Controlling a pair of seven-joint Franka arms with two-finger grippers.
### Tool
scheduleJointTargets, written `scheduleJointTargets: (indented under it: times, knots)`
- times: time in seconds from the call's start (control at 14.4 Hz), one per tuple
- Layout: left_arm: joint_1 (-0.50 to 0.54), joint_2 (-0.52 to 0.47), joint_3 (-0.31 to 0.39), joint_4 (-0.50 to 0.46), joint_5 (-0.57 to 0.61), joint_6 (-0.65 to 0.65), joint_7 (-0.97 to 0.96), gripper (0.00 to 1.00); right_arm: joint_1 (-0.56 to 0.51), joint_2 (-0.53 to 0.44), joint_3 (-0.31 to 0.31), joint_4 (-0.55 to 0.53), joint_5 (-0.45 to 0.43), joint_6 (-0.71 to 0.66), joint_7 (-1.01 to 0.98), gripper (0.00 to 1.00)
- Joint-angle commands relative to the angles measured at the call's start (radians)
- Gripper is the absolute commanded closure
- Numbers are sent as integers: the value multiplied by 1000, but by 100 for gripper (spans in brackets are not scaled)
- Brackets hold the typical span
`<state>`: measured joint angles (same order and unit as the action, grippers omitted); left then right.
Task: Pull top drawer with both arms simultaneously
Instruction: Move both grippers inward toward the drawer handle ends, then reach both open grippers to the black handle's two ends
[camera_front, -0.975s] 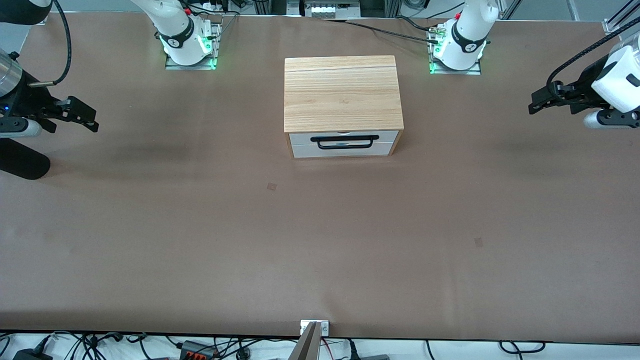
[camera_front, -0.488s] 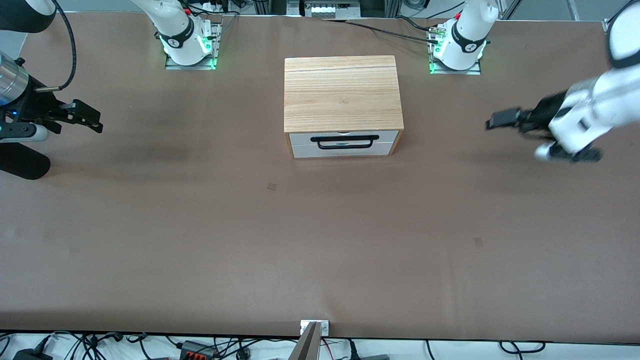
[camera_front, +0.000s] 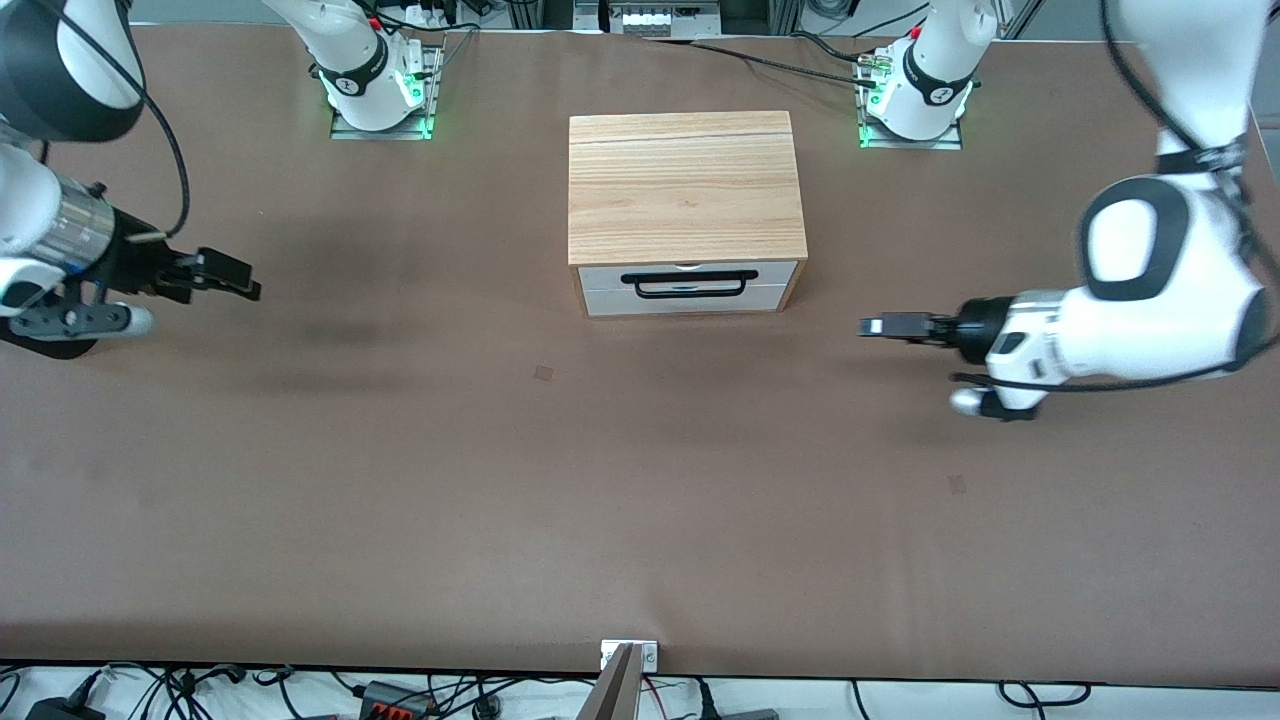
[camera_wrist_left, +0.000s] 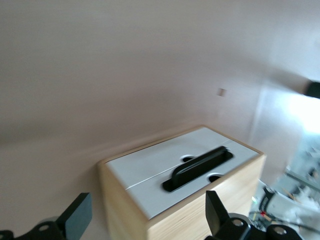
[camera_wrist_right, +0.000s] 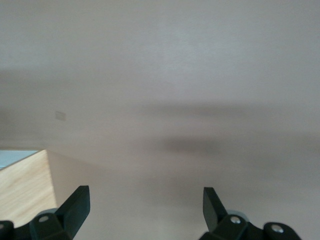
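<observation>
Right gripper (camera_front: 243, 279) hovering over bare table (camera_front: 640, 480) toward the right arm's end, well apart from the cabinet; fingers pointing almost straight down. Jaws standing apart in the right wrist view (camera_wrist_right: 142, 207), nothing between them, only tabletop and a corner of light wood showing past them. Right arm (camera_front: 60, 240) reaching in from its base at the top of the front view.

Light-wood cabinet (camera_front: 686, 185) sitting mid-table between the two arm bases, its front facing the front camera. Top drawer (camera_front: 688, 274) sitting shut, flush with the cabinet front: white panel, wide black bar handle (camera_front: 687, 285), small half-round notch at the upper edge. Plain white panel (camera_front: 680, 300) lying just below it, also flush. Handle untouched, both grippers well clear of it. Small dark square mark (camera_front: 543, 373) lying on the table nearer the front camera than the cabinet.

Left gripper (camera_front: 880, 326) hanging high over the table toward the left arm's end, near the cabinet's front corner but not touching, pointing toward the drawer front. Jaws spread wide in the left wrist view (camera_wrist_left: 145, 217), holding nothing; drawer front and handle showing between and past the fingertips. Left arm (camera_front: 1150, 290) bending down from its base at the top of the front view.
</observation>
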<state>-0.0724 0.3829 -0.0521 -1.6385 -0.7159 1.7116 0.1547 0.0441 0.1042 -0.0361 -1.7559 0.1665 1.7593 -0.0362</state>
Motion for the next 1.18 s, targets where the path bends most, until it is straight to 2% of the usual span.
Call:
scheduleJointTargets:
  times: [0.0, 0.14, 0.42, 0.56, 0.7, 0.84, 0.98, 1.11]
  knots:
    - [12, 11, -11, -96, -230, 28, 251, 0, 70, 63, 10, 3, 31, -4, -1, 0]
    - [22, 68, -11, -138, -337, 17, 554, 0, 130, 97, 10, 3, 76, 18, -1, 0]
    - [55, 128, -11, -223, -486, -27, 877, 0, 180, 158, 12, -5, 301, 110, -10, 0]
    - [63, 140, -11, -344, -665, -35, 1003, 0, 201, 198, 12, -5, 423, 124, -54, 0]
    - [54, 157, -12, -427, -761, -93, 1013, 0, 214, 253, 12, -8, 595, 123, -141, 0]
    - [55, 168, -34, -506, -870, -121, 1000, 0, 217, 296, 12, -8, 726, 124, -226, 0]
    - [59, 176, -47, -523, -884, -132, 953, 0, 235, 350, 12, -8, 882, 120, -328, 0]
    - [66, 165, -64, -534, -887, -130, 823, 0, 250, 403, 12, -8, 1019, 112, -469, 0]
